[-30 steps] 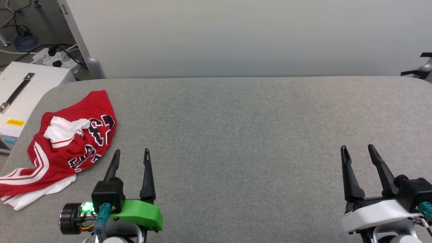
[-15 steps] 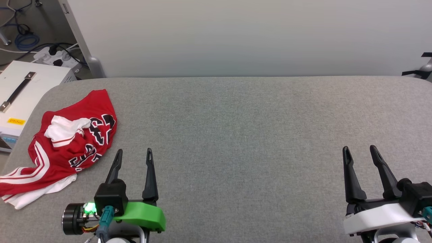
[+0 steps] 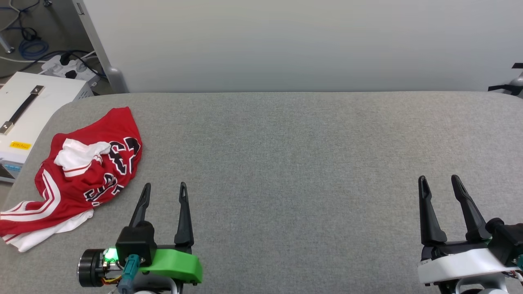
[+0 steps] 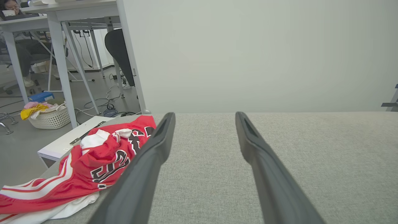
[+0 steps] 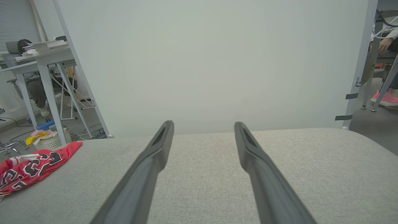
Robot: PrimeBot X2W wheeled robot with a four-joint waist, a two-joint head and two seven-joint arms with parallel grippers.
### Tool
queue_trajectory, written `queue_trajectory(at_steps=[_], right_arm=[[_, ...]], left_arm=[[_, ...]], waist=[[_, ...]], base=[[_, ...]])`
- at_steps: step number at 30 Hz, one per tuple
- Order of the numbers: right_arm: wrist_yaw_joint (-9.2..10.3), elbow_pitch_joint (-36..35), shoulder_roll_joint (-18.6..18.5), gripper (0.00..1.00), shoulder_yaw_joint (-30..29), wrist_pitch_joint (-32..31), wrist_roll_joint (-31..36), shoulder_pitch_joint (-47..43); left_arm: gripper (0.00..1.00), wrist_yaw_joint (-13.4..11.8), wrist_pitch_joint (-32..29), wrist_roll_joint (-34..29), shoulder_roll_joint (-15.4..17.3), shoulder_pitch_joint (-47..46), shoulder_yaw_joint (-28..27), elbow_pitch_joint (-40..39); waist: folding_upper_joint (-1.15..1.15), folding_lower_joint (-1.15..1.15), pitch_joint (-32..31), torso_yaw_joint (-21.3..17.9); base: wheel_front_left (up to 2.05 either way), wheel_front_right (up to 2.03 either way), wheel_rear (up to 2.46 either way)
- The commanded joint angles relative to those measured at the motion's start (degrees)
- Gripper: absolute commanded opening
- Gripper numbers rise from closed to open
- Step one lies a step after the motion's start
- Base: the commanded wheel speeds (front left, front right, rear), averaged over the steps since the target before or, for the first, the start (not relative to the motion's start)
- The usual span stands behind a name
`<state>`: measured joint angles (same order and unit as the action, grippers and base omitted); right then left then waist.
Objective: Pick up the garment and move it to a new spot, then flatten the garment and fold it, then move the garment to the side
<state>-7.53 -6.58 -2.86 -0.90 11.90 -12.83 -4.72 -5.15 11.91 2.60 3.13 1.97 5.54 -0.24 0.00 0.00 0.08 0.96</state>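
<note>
While both grippers wait spread and empty, the garment (image 3: 77, 171) lies crumpled at ten o'clock; pickup needs the left gripper (image 3: 164, 188) to reach it.

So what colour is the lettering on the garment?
Black with white outlines, on the red garment; clearest in the head view.

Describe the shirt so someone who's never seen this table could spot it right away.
Start with the wide grey padded table in front of the white wall. At its left end, beside a white box on the floor, lies a crumpled shirt. It is bright red against all the grey, with white sleeves, striped trim and black lettering.
</note>
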Motion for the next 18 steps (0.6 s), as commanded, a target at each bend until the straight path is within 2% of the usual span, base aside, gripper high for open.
queue_trajectory(at_steps=[1, 18], right_arm=[[0.04, -0.57, -0.01, 1.00, -0.06, 0.73, -0.56, -0.87], [0.04, -0.72, -0.01, 1.00, -0.22, 2.72, -1.92, -1.91]], left_arm=[[1.00, -0.20, 0.68, 0.49, -0.21, 0.49, 0.20, 0.18], [1.00, -1.19, 2.70, 0.75, -0.24, 0.64, 1.20, 1.26]], waist=[[0.00, 0.00, 0.05, 0.01], [0.00, 0.00, 0.03, 0.30]], base=[[0.00, 0.00, 0.00], [0.00, 0.00, 0.00]])
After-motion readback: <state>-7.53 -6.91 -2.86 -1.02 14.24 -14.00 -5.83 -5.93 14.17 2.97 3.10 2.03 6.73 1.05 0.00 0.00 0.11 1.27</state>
